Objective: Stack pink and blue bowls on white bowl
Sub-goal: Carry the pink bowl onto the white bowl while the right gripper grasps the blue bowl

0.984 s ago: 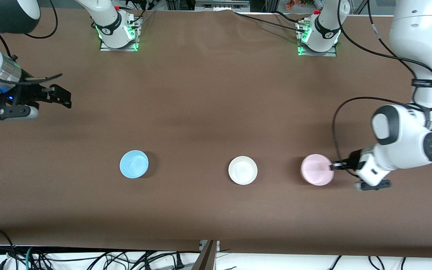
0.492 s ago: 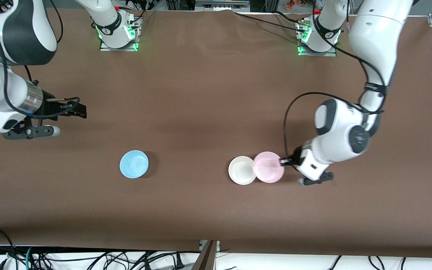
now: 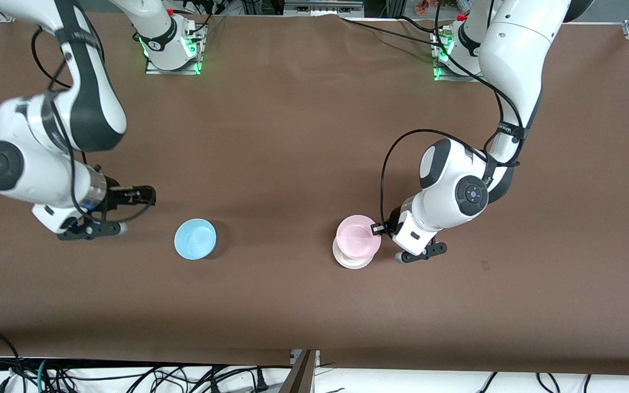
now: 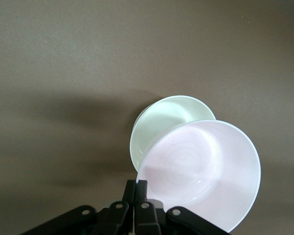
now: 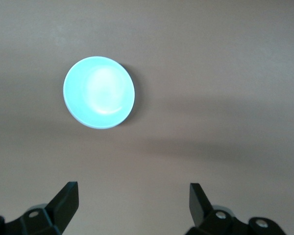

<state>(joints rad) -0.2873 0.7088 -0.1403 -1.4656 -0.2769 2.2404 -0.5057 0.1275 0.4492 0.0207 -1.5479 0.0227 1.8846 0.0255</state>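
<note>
My left gripper (image 3: 378, 227) is shut on the rim of the pink bowl (image 3: 357, 236) and holds it over the white bowl (image 3: 351, 261), covering most of it. In the left wrist view the pink bowl (image 4: 206, 171) overlaps the white bowl (image 4: 159, 122), my fingers (image 4: 136, 188) pinched on its rim. The blue bowl (image 3: 195, 238) stands alone toward the right arm's end of the table. My right gripper (image 3: 148, 195) is open and empty over bare table beside the blue bowl. The right wrist view shows the blue bowl (image 5: 99, 92) ahead of the spread fingers (image 5: 67, 196).
The brown table (image 3: 303, 136) carries only the three bowls. The arm bases (image 3: 170, 49) stand along the edge farthest from the front camera. Cables hang below the table's near edge (image 3: 129, 376).
My left gripper carried the pink bowl from the left arm's end of the table to over the white bowl. My right arm swung in toward the blue bowl.
</note>
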